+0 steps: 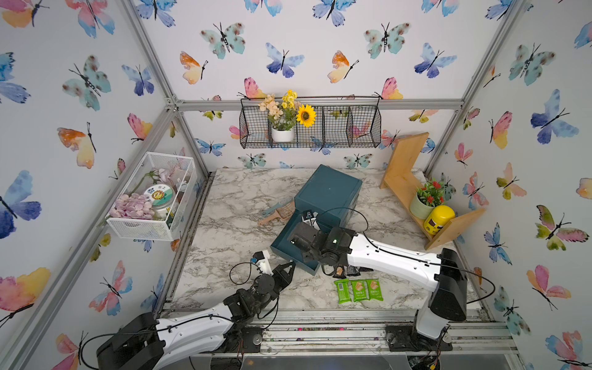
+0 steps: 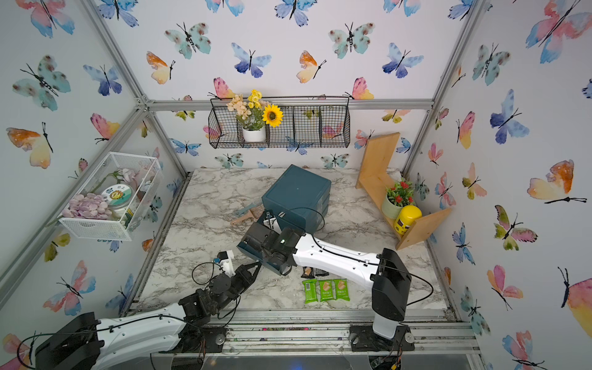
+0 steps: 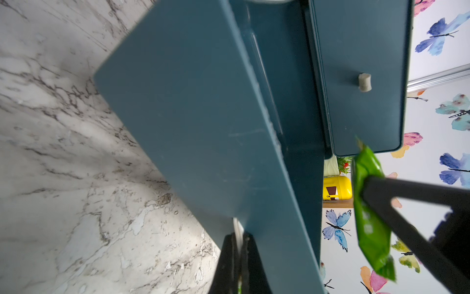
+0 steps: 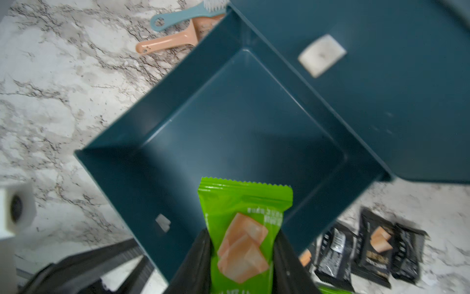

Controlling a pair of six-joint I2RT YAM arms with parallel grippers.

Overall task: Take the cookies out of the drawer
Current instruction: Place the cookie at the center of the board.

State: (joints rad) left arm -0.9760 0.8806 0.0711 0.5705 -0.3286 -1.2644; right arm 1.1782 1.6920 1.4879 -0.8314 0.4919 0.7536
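Note:
The teal drawer (image 1: 282, 246) stands pulled out of the teal cabinet (image 1: 328, 189), and its floor (image 4: 241, 122) is bare. My left gripper (image 1: 291, 266) is shut on the white handle tab at the drawer's front (image 3: 193, 114); the left wrist view shows the fingers (image 3: 229, 254) pinched on it. My right gripper (image 4: 241, 236) hangs over the drawer's near corner, shut on a green cookie packet (image 4: 241, 229), which the left wrist view also shows (image 3: 368, 203). Three green cookies (image 1: 359, 290) lie side by side on the marble. Black cookies (image 4: 376, 247) lie behind them, partly under the right arm.
A blue brush and peach scoop (image 1: 275, 213) lie left of the cabinet. A tilted wooden shelf (image 1: 403, 179) at the right holds a potted plant (image 1: 426, 200) and a yellow jar (image 1: 439, 219). A white basket (image 1: 150, 198) hangs on the left wall, a wire basket (image 1: 310, 125) on the back wall.

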